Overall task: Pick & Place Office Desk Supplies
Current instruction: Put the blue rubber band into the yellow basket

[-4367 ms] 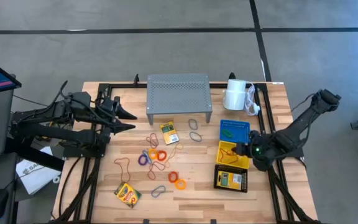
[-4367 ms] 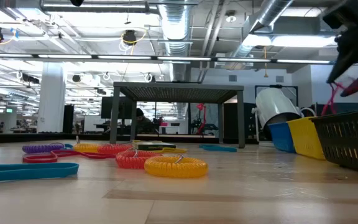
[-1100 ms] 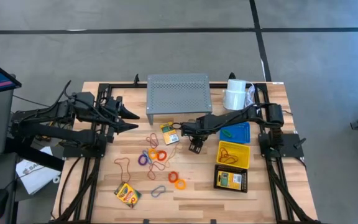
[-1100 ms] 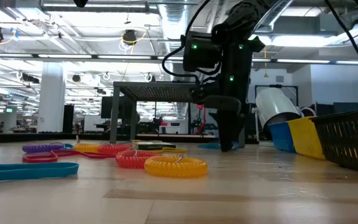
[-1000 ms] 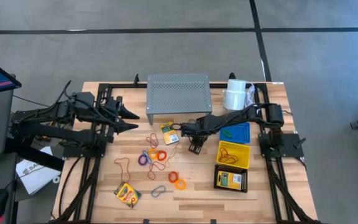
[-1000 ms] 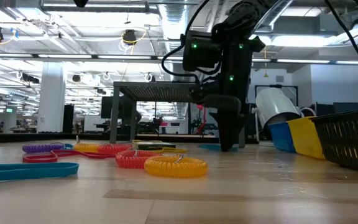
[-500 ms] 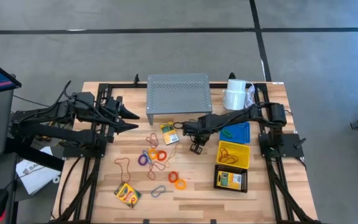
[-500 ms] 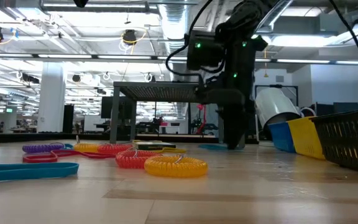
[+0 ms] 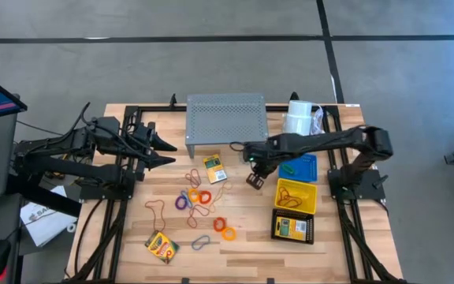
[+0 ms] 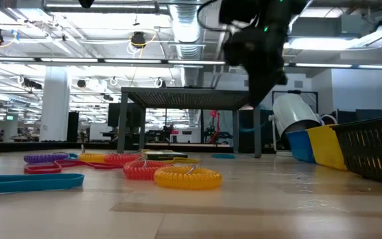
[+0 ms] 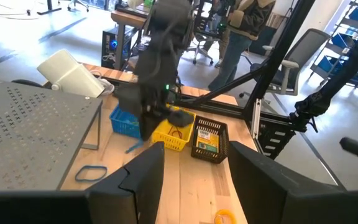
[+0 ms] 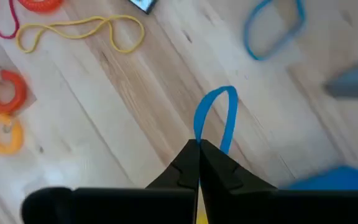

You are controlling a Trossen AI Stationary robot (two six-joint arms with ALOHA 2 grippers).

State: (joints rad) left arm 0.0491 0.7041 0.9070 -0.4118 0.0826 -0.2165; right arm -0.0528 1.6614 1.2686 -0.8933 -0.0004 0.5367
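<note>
Lifted clear of the table since a second earlier, the right gripper point(image 12: 198, 144) was found pinched shut on a blue loop point(image 12: 216, 118), which was carried in the air above the wood between the grey shelf point(image 9: 227, 118) and the yellow basket point(image 9: 297, 194). Nearest the front edge, a crayon box point(image 9: 161, 246) was left lying where it had been. Farther back, the left gripper point(image 9: 166, 152) was kept parked at the table's left side, fingers apart, nothing held.
</note>
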